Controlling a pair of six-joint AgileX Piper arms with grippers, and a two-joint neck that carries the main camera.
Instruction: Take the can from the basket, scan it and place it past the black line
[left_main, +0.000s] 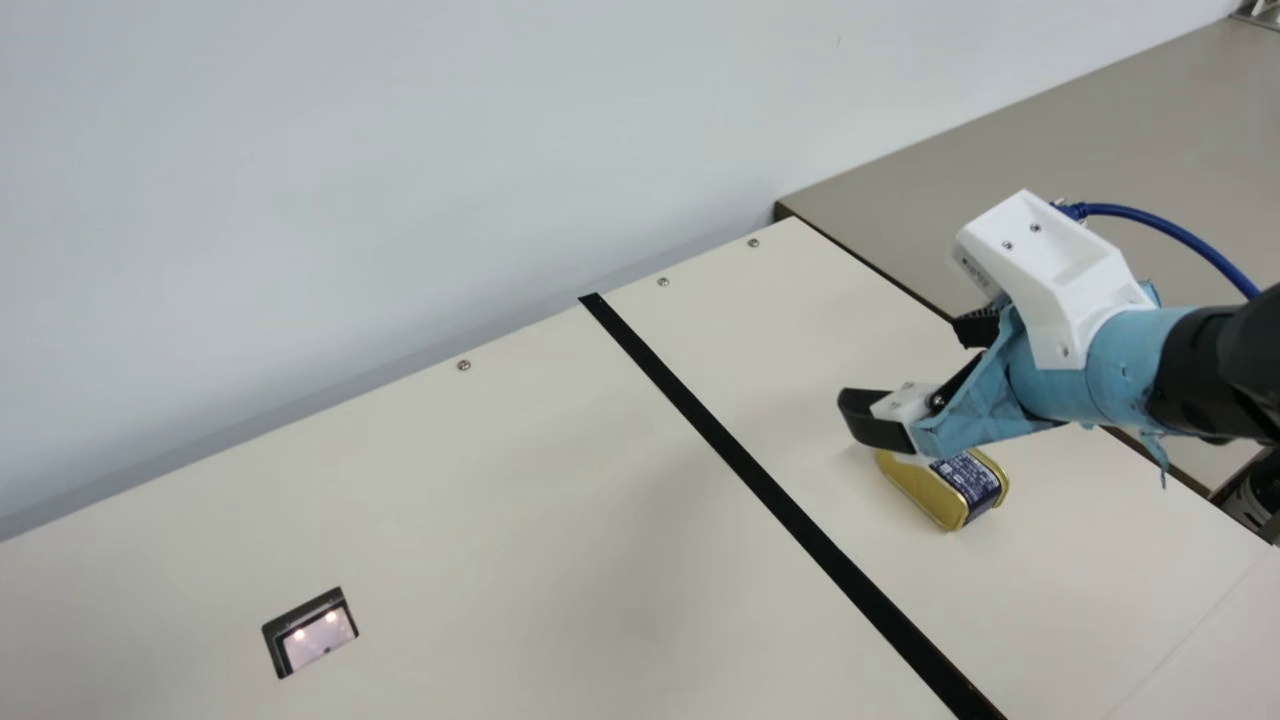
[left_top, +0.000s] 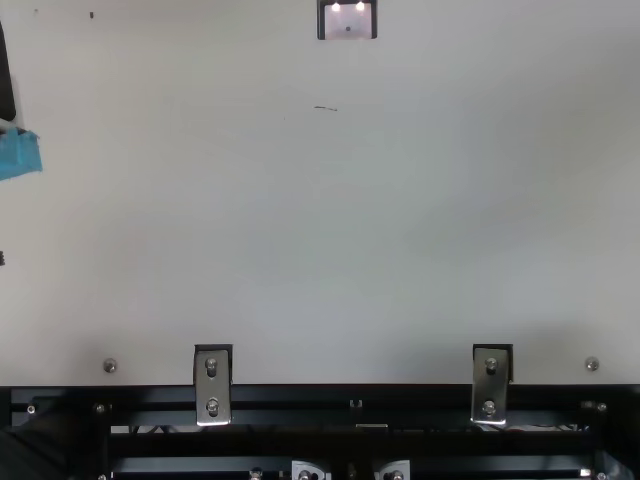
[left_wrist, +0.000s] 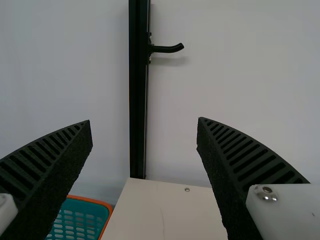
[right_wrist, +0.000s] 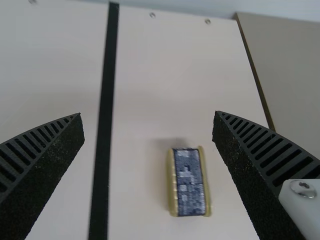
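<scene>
Jaws spread, right gripper (left_main: 905, 365) is slanting down near the can (left_main: 922, 488) beyond the black line (left_main: 738, 455); left gripper (left_top: 6, 85), likewise spread, is facing the wall (left_wrist: 250, 75).

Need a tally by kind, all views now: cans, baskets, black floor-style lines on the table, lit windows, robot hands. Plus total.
Can: 1
Basket: 1
Black line: 1
Lit window: 1
Robot hands: 2 (left hand, right hand)
Total: 6
</scene>
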